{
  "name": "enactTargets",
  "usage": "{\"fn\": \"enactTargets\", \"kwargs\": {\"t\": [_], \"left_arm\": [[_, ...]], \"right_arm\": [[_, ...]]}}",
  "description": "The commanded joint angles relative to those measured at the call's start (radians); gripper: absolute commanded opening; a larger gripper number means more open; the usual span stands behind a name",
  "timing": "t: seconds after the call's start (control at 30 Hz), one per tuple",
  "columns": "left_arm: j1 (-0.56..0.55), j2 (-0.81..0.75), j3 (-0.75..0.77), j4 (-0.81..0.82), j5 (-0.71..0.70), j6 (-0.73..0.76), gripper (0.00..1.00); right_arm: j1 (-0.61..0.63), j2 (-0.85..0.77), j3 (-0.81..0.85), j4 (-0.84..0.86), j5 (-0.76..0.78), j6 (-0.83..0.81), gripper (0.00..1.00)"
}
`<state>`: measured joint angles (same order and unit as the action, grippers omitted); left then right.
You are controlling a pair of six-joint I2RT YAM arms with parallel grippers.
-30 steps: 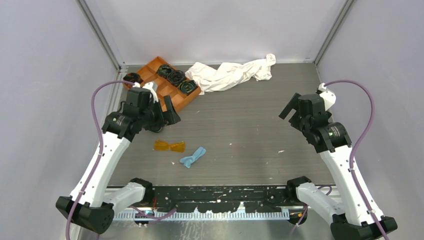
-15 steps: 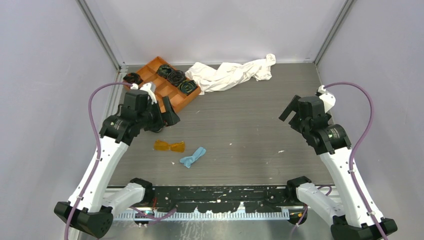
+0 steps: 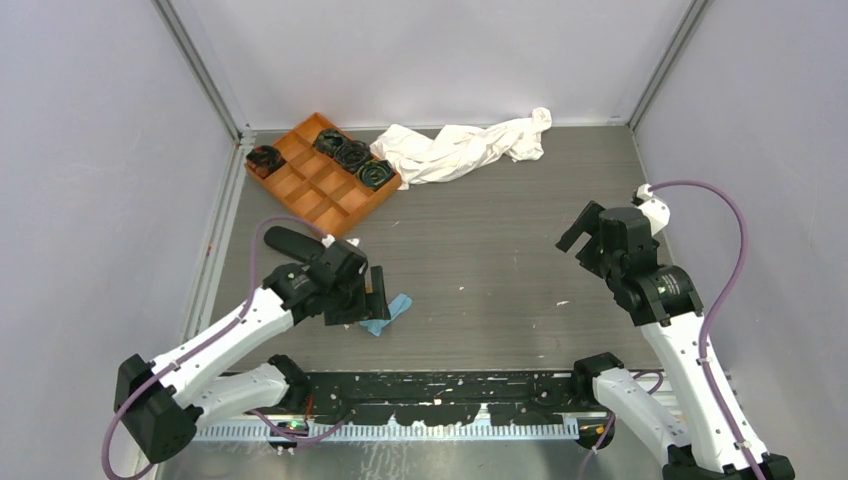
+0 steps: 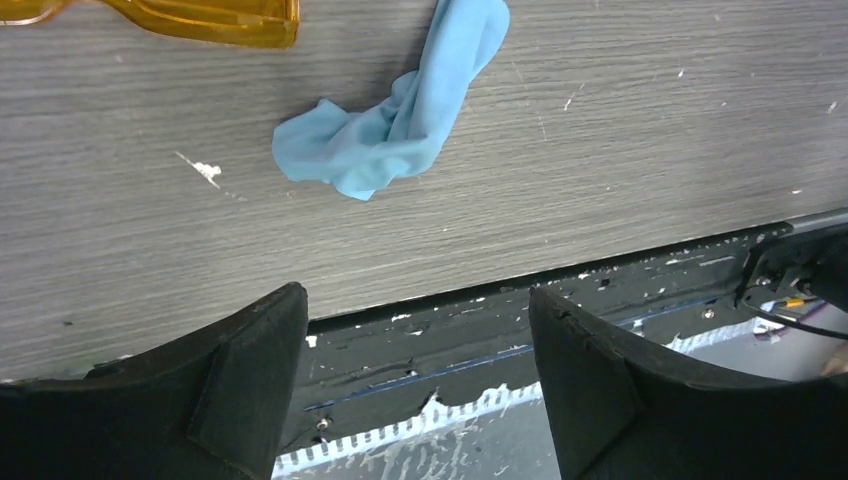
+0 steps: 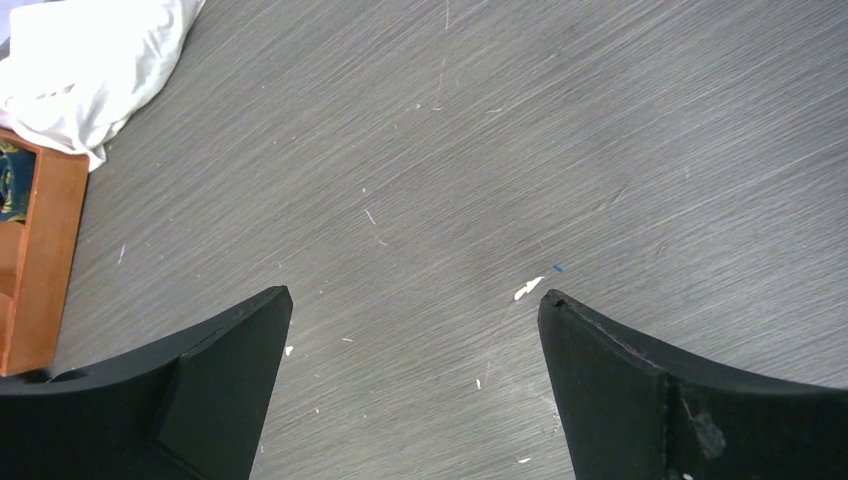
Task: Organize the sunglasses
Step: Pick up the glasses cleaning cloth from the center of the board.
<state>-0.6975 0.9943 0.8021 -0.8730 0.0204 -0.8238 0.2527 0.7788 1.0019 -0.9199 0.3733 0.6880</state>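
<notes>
The sunglasses (image 4: 200, 15), with orange-amber lenses, show only at the top left edge of the left wrist view. In the top view my left arm hides them. My left gripper (image 3: 372, 300) is open and empty, held low over the table near its front edge (image 4: 420, 330), with the sunglasses behind its fingertips. The light blue cloth (image 3: 392, 312) lies crumpled just right of it (image 4: 400, 110). A black oval thing, seemingly the case (image 3: 288, 240), lies on the table behind the left arm. My right gripper (image 3: 580, 228) is open and empty over bare table at the right (image 5: 415, 330).
An orange compartment tray (image 3: 320, 185) holding several black items stands at the back left; it also shows in the right wrist view (image 5: 35, 260). A white crumpled cloth (image 3: 465, 148) lies at the back centre. The black front rail (image 4: 600, 310) runs along the table's near edge.
My left arm has swung from beside the orange tray toward the front and now covers the sunglasses; the black oval thing stays where the gripper was. My right arm has shifted slightly nearer.
</notes>
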Motion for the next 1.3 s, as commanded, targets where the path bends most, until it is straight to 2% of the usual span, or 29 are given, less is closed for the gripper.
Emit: {"fn": "enactTargets", "kwargs": {"t": [0.0,0.1,0.17,0.2,0.3,0.43,0.53,0.73,0.9,1.07,1.27], "left_arm": [[-0.067,-0.029,-0.001,0.024,-0.131,-0.127,0.82],[-0.068,-0.035,0.014,0.001,-0.191,-0.123,0.81],[-0.068,-0.031,0.023,0.013,-0.218,-0.067,0.78],[-0.068,-0.022,0.029,0.039,-0.194,0.008,0.77],[-0.068,0.063,0.089,0.031,-0.112,0.109,0.77],[-0.068,0.185,0.138,0.006,-0.116,0.141,0.73],[-0.068,0.223,0.141,0.044,-0.112,0.175,0.70],[-0.032,0.277,0.180,0.011,-0.131,0.210,0.70],[0.082,0.263,0.167,0.022,-0.027,0.263,0.70],[0.085,0.284,0.113,0.072,0.117,0.249,0.69],[0.084,0.299,0.055,0.145,0.142,0.216,0.63]], "right_arm": [[-0.004,0.026,0.003,0.046,-0.030,0.016,1.00],[-0.004,0.036,0.009,0.035,-0.042,0.026,1.00],[-0.003,0.027,0.001,0.034,-0.043,0.032,1.00],[-0.004,0.020,-0.005,0.037,-0.044,0.034,1.00],[-0.003,0.001,-0.018,0.035,-0.032,0.035,1.00],[-0.004,0.001,-0.019,0.020,-0.027,0.031,1.00],[-0.004,0.002,-0.017,0.006,-0.022,0.034,1.00],[-0.003,0.003,-0.015,0.004,-0.021,0.032,1.00],[-0.004,0.016,-0.008,0.010,-0.025,0.031,1.00],[-0.004,0.024,-0.018,0.025,-0.035,0.039,1.00],[-0.003,0.020,-0.026,0.021,-0.034,0.041,1.00]]}}
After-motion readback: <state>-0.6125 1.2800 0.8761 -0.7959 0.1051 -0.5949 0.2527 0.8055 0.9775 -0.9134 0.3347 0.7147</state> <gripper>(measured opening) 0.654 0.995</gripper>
